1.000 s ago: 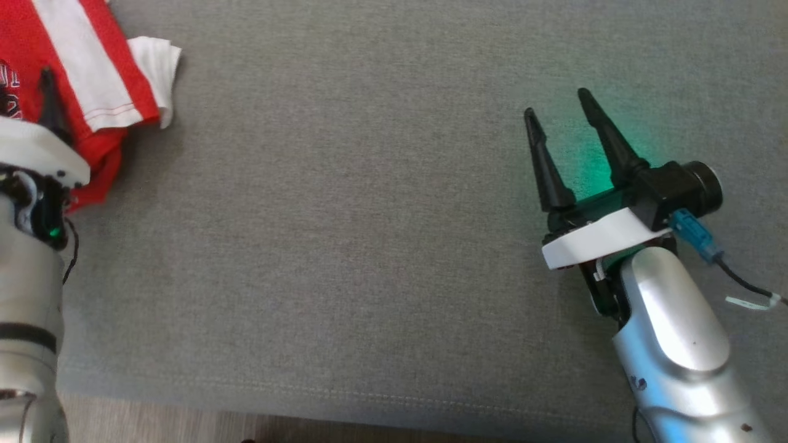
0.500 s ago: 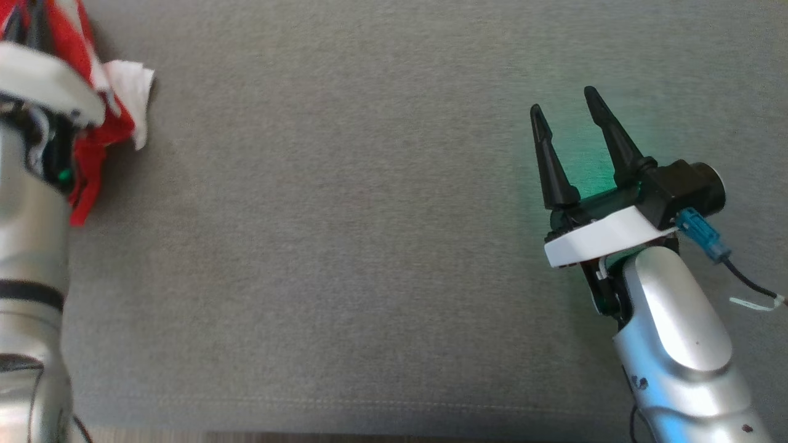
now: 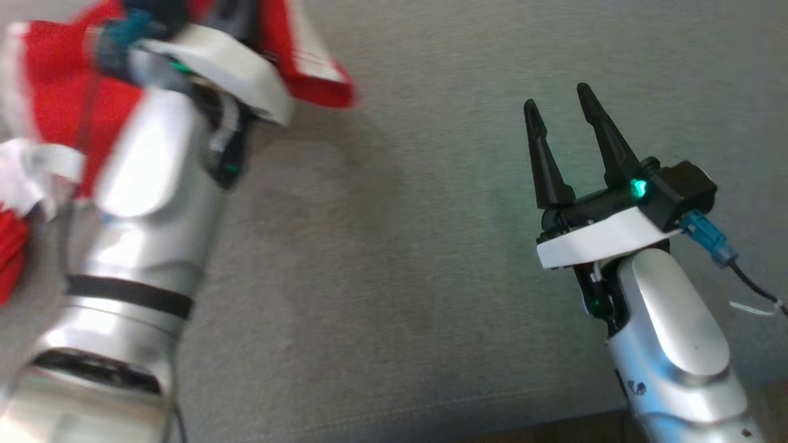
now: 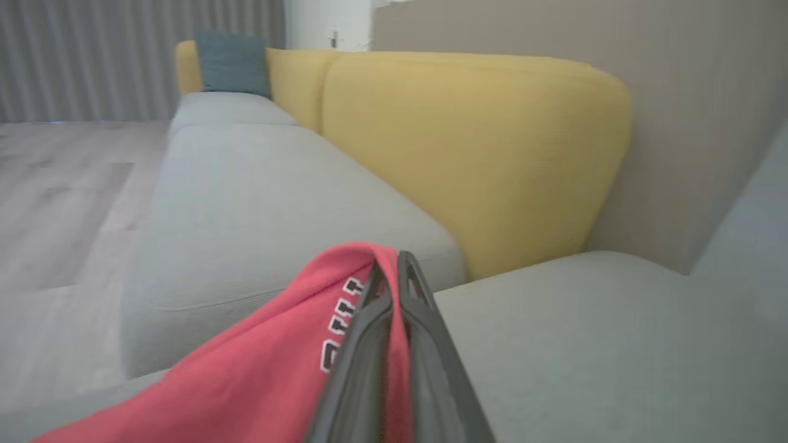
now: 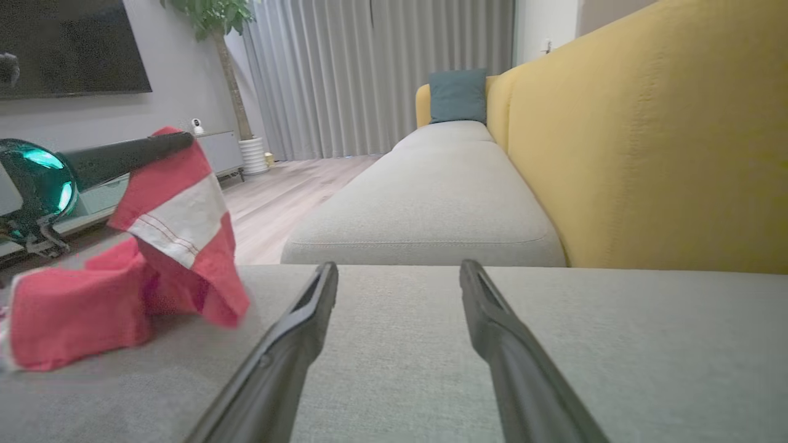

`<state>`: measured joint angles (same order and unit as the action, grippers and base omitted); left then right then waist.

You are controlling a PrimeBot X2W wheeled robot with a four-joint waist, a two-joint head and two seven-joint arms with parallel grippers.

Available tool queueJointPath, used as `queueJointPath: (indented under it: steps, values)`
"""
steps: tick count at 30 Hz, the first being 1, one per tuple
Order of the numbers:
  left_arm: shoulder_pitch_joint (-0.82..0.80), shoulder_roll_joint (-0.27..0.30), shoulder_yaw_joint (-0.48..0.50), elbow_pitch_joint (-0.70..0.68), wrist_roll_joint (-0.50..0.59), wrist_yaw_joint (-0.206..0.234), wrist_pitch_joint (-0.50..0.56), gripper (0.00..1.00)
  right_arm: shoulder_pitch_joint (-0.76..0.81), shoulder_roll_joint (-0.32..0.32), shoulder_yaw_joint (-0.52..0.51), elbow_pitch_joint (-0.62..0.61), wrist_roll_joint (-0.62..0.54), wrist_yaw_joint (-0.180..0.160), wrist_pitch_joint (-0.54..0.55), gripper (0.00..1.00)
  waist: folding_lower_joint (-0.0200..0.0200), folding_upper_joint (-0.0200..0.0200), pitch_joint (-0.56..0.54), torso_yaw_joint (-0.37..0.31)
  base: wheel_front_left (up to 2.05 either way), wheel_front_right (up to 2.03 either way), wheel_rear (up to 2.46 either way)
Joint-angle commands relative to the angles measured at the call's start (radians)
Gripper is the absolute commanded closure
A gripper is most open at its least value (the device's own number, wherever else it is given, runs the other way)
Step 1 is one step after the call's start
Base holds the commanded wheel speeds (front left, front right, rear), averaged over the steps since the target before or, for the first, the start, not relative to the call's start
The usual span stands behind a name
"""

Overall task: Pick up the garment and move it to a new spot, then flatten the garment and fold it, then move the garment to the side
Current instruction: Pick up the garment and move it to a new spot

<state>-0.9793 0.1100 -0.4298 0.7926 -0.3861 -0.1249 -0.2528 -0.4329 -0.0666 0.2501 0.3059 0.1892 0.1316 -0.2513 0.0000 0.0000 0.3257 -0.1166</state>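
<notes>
Your left tool [image 4: 391,261] is pinched tight, its two dark fingers pressed together on a fold of the red garment [image 4: 265,363]. The cloth drapes over the fingertips and falls away to the tool's left in its own wrist view, with white lettering just beside the fingers. From the right wrist view you see the same garment hanging from that tool's tip, a white band across the red panel, and its lower part bunched on the grey sofa seat [image 3: 394,246] below the tool. In the head view the left arm and the cloth are blurred, so you can't read the finer lie of the fabric there.

Your right tool [image 3: 556,101] stands wide open and holds nothing. It sits low over bare seat cushion, well apart from the garment, which lies off to its left. Ahead of its fingertips the seat runs on — the yellow backrest [image 5: 646,135] rises to its right, and a blue cushion [image 5: 457,95] sits far ahead.
</notes>
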Motion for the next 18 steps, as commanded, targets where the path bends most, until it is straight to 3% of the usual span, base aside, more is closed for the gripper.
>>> queueJointPath:
  steps: [1,5,12,18]
  values:
    - [-0.021,0.0,-0.02,-0.066,-0.018,-0.006,-0.009,1.0,0.022,0.016,0.017,-0.039,0.012,-0.001,-0.01,0.0,0.0,0.0,-0.027,-0.064,0.0,0.0,0.0]
    - [-0.006,-0.046,-0.107,-0.142,-0.064,-0.006,-0.009,1.0,0.034,0.016,0.01,-0.042,0.023,-0.001,-0.01,0.0,0.0,0.0,-0.038,-0.11,0.0,0.0,0.0]
    - [0.034,-0.059,-0.222,-0.274,-0.17,-0.005,-0.009,1.0,0.051,0.016,-0.008,-0.044,0.029,-0.001,-0.01,0.0,0.0,0.0,-0.053,-0.147,0.0,0.0,0.0]
    - [0.112,-0.056,-0.211,-0.238,-0.166,0.04,-0.009,1.0,0.062,0.016,-0.026,-0.046,0.025,-0.001,-0.01,0.0,0.0,0.0,-0.07,-0.135,0.0,0.0,0.0]
